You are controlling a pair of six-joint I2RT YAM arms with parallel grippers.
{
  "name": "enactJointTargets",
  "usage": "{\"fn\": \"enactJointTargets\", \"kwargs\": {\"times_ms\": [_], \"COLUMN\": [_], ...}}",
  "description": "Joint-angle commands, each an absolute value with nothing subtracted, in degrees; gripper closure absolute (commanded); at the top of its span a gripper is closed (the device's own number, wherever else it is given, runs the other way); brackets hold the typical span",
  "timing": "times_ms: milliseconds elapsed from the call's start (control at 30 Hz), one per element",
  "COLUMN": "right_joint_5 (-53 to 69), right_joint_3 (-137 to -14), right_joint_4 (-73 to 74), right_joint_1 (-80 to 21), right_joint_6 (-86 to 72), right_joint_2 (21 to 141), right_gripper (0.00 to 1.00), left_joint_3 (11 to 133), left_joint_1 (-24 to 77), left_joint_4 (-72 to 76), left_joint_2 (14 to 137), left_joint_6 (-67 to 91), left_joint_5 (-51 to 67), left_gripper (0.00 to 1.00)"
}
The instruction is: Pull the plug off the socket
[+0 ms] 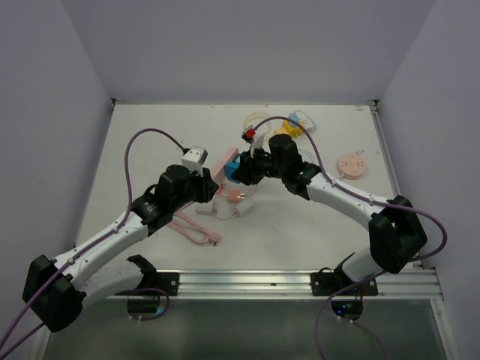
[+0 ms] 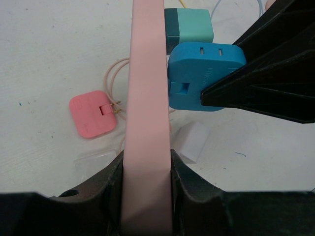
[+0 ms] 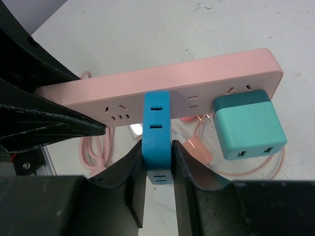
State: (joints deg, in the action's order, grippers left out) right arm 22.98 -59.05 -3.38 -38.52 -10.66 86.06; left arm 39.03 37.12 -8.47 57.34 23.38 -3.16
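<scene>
A pink power strip [image 1: 223, 162] is held off the table in the middle. My left gripper [image 2: 146, 172] is shut on its near end; the strip [image 2: 147, 98] runs straight away from it. A blue plug [image 3: 157, 128] sits in the strip [image 3: 197, 86] and my right gripper [image 3: 157, 162] is shut on its sides. The blue plug [image 2: 199, 73] also shows beside the strip, with the right fingers [image 2: 266, 83] on it. A teal plug [image 3: 248, 123] sits in the strip's far end. In the top view only the right gripper is at the blue plug [image 1: 233, 169].
A pink square adapter [image 2: 92, 114] with its pale cable and a white block [image 2: 194, 140] lie on the table under the strip. A pink coiled cable [image 1: 193, 229] lies front left. A round pink socket [image 1: 352, 165] and yellow and blue pieces [image 1: 289, 129] lie at the back right.
</scene>
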Motion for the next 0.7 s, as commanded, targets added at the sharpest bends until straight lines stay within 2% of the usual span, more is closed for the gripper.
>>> {"fn": "enactJointTargets", "kwargs": {"times_ms": [0,67,100,133,367,667], "right_joint_5": [23.6,23.3,23.2,23.0,20.9,20.0], "right_joint_3": [-62.1,-62.4,-62.5,-62.6,-61.8,-60.1], "right_joint_4": [-4.1,-3.7,-2.7,-2.1,3.9,8.7], "right_joint_1": [-39.1,-39.3,-39.3,-39.3,-39.3,-39.3], "right_joint_6": [-8.7,-8.4,-8.3,-8.0,-6.5,-6.6], "right_joint_2": [87.0,87.1,86.8,86.6,83.3,79.0], "right_gripper": [0.73,0.87,0.98,1.0,1.0,1.0], "left_joint_3": [42.5,42.5,42.7,42.7,44.7,44.6], "left_joint_1": [36.7,36.8,36.8,36.8,35.2,28.6], "left_joint_4": [-4.5,-5.4,-5.7,-6.3,-15.0,-15.8], "left_joint_2": [57.0,57.4,57.5,57.7,62.7,65.9], "left_joint_6": [23.9,24.1,24.1,24.3,27.8,30.3], "left_joint_5": [-2.0,-3.9,-4.8,-6.1,-18.4,-19.4], "left_gripper": [1.0,1.0,1.0,1.0,1.0,1.0]}}
